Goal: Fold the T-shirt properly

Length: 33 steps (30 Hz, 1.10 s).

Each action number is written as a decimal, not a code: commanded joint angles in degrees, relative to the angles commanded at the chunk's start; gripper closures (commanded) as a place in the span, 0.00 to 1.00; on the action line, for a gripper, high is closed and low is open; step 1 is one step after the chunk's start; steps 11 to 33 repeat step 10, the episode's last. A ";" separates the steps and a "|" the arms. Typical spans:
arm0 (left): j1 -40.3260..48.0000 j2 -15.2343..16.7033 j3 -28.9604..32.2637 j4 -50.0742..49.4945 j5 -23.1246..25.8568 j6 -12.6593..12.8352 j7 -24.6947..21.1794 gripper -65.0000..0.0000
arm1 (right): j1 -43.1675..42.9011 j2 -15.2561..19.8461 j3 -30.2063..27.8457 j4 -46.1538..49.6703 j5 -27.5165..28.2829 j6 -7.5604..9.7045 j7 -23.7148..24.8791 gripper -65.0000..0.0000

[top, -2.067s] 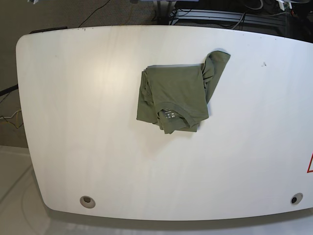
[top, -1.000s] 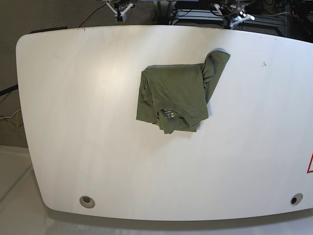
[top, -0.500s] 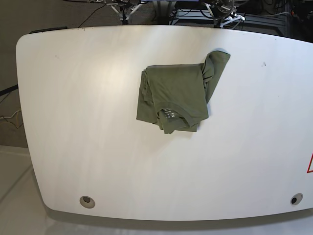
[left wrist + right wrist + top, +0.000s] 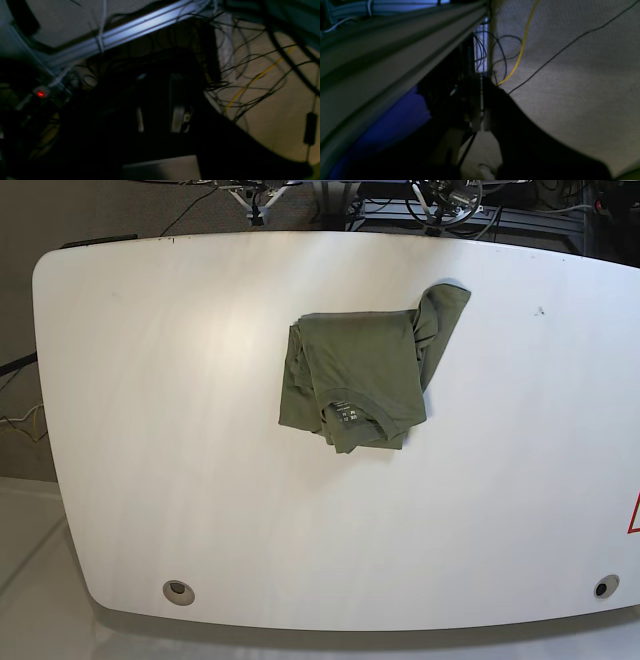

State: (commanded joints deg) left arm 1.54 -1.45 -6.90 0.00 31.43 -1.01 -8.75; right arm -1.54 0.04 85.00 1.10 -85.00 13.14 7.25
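Observation:
The olive-green T-shirt (image 4: 355, 375) lies in a rough folded bundle at the middle back of the white table (image 4: 180, 430). Its collar and label face the front, and one sleeve sticks out toward the back right. Both arms hang behind the table's far edge, far from the shirt. My right gripper (image 4: 481, 122) points at the floor with its fingers almost together and empty; it barely shows in the base view (image 4: 252, 194). My left gripper (image 4: 157, 117) is dim, its fingers a little apart and empty; it shows in the base view (image 4: 447, 196). Neither wrist view shows the shirt.
Many cables (image 4: 250, 82) and a metal rail (image 4: 140, 27) lie behind the table on the carpet. A yellow cable (image 4: 520, 52) runs down by the right gripper. The table has two round grommet holes (image 4: 178, 590) near its front edge.
The shirt has not moved. Parts of both arms have come into view at the table's far edge and shifted slightly there.

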 joint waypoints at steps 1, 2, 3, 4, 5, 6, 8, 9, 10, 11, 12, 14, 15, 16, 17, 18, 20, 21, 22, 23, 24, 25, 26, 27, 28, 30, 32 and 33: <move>0.00 0.26 0.53 0.00 0.00 0.00 0.00 0.84 | 0.00 0.00 0.00 0.00 0.00 0.00 0.00 1.00; 0.09 0.35 0.97 0.00 0.00 0.00 0.00 0.84 | 0.09 0.00 0.00 0.00 0.00 0.00 0.00 1.00; 0.09 0.44 1.23 0.00 0.00 0.00 0.00 0.84 | 0.09 0.00 0.00 0.00 0.00 0.00 0.00 1.00; 0.09 0.44 1.32 0.00 0.00 0.00 0.00 0.84 | 0.09 0.00 0.00 0.00 0.00 0.00 0.00 1.00; 0.09 0.53 1.41 0.00 0.00 0.00 0.00 0.84 | 0.09 0.00 0.00 0.00 0.00 0.00 0.00 1.00; 0.09 0.53 1.41 0.00 0.00 0.00 0.00 0.84 | 0.09 -0.09 0.00 0.00 0.00 0.00 0.00 1.00; 0.09 0.53 1.41 0.00 0.00 0.00 0.00 0.84 | 0.09 -0.09 0.00 0.00 0.00 0.00 0.00 1.00; 0.09 0.53 1.41 0.00 0.00 0.00 0.00 0.84 | 0.09 -0.09 0.00 0.00 0.00 0.00 0.00 1.00; 0.09 0.53 1.41 0.00 0.00 0.00 0.00 0.84 | 0.09 -0.18 0.00 0.00 0.00 0.00 0.00 1.00; 0.09 0.53 1.41 0.00 0.00 0.00 0.00 0.84 | 0.09 -0.18 0.00 0.00 0.00 0.00 0.00 1.00; 0.09 0.53 1.41 0.00 0.00 0.00 0.00 0.84 | 0.09 -0.18 0.00 0.00 0.00 0.00 0.00 1.00; 0.09 0.53 1.41 0.00 0.00 0.00 0.00 0.84 | 0.09 -0.18 0.00 0.00 0.00 0.00 0.00 1.00; 0.09 0.53 1.41 0.00 0.00 0.00 0.00 0.84 | 0.09 -0.18 0.00 0.00 0.00 0.00 0.00 1.00; 0.09 0.53 1.41 0.00 0.00 0.00 0.00 0.84 | 0.09 -0.18 0.00 0.00 0.00 0.00 0.00 1.00; 0.09 0.53 1.41 0.00 0.00 0.00 0.00 0.84 | 0.09 -0.18 0.00 0.00 0.00 0.00 0.00 1.00; 0.09 0.53 1.41 0.00 0.00 0.00 0.00 0.84 | 0.09 -0.18 0.00 0.00 0.00 0.00 0.00 1.00; 0.09 0.53 1.41 0.00 0.00 0.00 0.00 0.84 | 0.09 -0.18 0.00 0.00 0.00 0.00 0.00 1.00; 0.09 0.53 1.41 0.00 0.00 0.00 0.00 0.84 | 0.09 -0.18 0.00 0.00 0.00 0.00 0.00 1.00; 0.09 0.53 1.41 0.00 0.00 0.00 0.00 0.84 | 0.09 -0.18 0.00 0.00 0.00 0.00 0.00 1.00; 0.09 0.53 1.41 0.00 0.00 0.00 0.00 0.84 | 0.09 -0.18 0.00 0.00 0.00 0.00 0.00 1.00; 0.09 0.53 1.41 0.00 0.00 0.00 0.00 0.84 | 0.09 -0.18 0.00 0.00 0.00 0.00 0.00 1.00; 0.09 0.53 1.41 0.00 0.00 0.00 0.00 0.84 | 0.09 -0.18 0.00 0.00 0.00 0.00 0.00 1.00; 0.09 0.53 1.41 0.00 0.00 0.00 0.00 0.84 | 0.09 -0.18 0.00 0.00 0.00 0.00 0.00 1.00; 0.09 0.53 1.41 0.00 0.00 0.00 0.00 0.84 | 0.09 -0.18 0.00 0.00 0.00 0.00 0.00 1.00; 0.09 0.53 1.41 0.00 0.00 0.00 0.00 0.84 | 0.09 -0.18 0.00 0.00 0.00 0.00 0.00 1.00; 0.09 0.53 1.41 0.00 0.00 0.00 0.00 0.84 | 0.09 -0.18 0.00 0.00 0.00 0.00 0.00 1.00; 0.09 0.53 1.41 0.00 0.00 0.00 0.00 0.84 | 0.09 -0.18 0.00 0.00 0.00 0.00 0.00 1.00; 0.09 0.53 1.41 0.00 0.00 0.00 0.00 0.84 | 0.09 -0.18 0.00 0.00 0.00 0.00 0.00 1.00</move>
